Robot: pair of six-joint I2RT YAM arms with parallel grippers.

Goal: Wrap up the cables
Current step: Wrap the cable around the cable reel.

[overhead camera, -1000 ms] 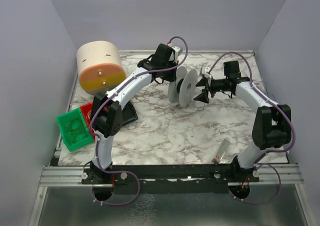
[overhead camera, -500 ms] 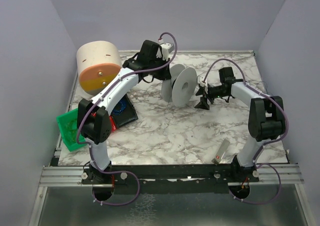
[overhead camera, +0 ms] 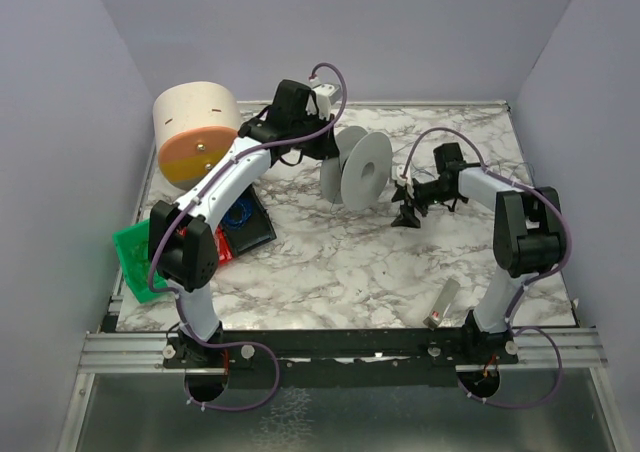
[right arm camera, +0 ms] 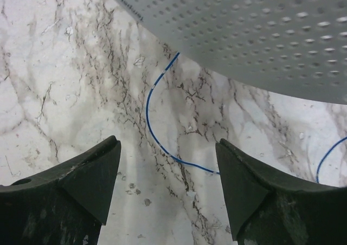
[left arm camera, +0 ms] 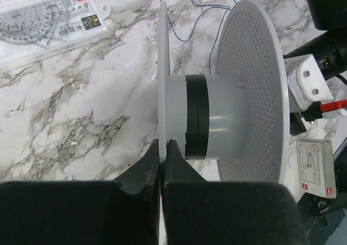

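A white spool [overhead camera: 358, 167] with two perforated flanges is held on edge just above the marble table [overhead camera: 330, 262]. My left gripper [overhead camera: 322, 150] is shut on the rim of its left flange [left arm camera: 161, 66]; the fingertips [left arm camera: 174, 150] pinch the thin disc beside the hub [left arm camera: 209, 117], which carries a dark band. The cable, a very thin blue wire [right arm camera: 147, 107], lies loose on the marble and curves between the fingers of my right gripper [right arm camera: 167, 144], which hangs open just above it, right of the spool [right arm camera: 260, 28]. More of the cable [left arm camera: 174, 28] lies wavy behind the spool.
A beige and orange cylinder [overhead camera: 200, 132] stands at the back left, with a green bin [overhead camera: 140, 257] and a black plate holding a blue coil [overhead camera: 245, 222] nearer. A packaged protractor [left arm camera: 49, 17], a small white box [left arm camera: 317, 166] and a small stick [overhead camera: 443, 304] lie on the table.
The left arm has carried the spool a little to the left. The right gripper has drawn back from the spool toward the near side and lowered, its fingers closing in slightly.
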